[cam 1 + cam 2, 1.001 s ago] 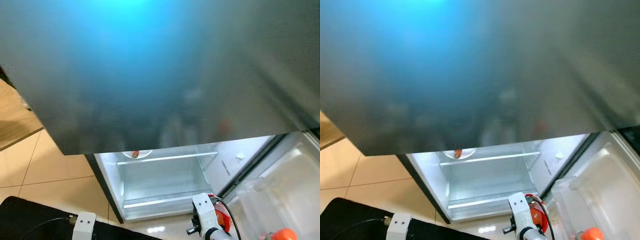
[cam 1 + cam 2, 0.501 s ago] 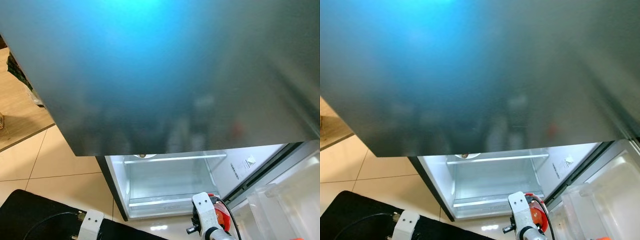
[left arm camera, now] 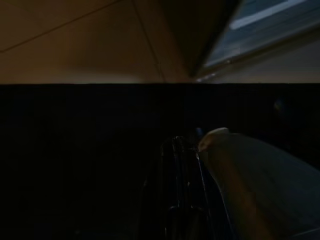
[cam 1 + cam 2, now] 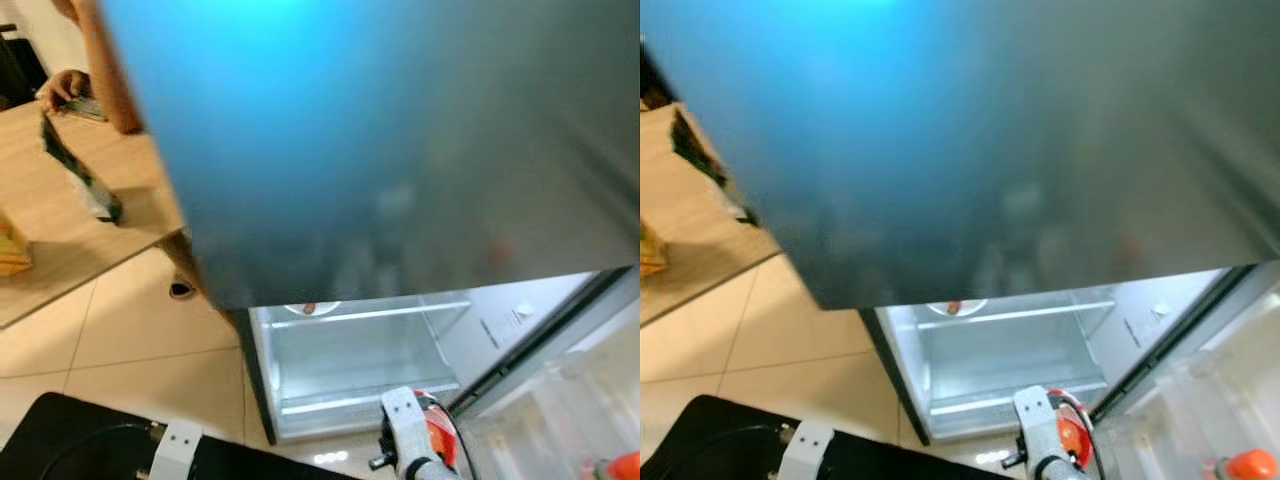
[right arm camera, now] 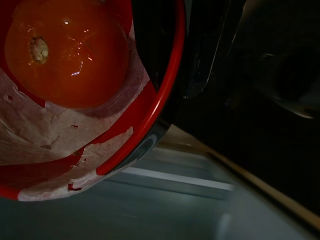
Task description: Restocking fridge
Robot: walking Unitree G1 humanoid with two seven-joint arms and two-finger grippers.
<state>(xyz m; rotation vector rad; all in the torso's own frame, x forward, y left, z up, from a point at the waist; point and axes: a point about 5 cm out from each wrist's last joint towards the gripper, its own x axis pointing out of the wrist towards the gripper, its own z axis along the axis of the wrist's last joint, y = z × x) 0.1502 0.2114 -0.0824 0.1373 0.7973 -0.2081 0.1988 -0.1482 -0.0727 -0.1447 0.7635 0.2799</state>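
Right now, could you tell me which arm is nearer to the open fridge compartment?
The right. The right arm is just before the open fridge compartment, carrying a red bowl with a tomato. The left arm is off to its left.

No legible text. Small white sticker [image 4: 513, 322] on right inner wall of open grey fridge [image 4: 400, 150]: print too blurred.

The grey fridge door [image 4: 400, 150] looms above me; beneath it the lit compartment [image 4: 370, 360] lies open between two shelves [image 4: 370, 313].

Fridge door [image 4: 400, 150] blurred, hiding upper shelves; red bowl [image 5: 125, 125] cropped; left wrist view dark.
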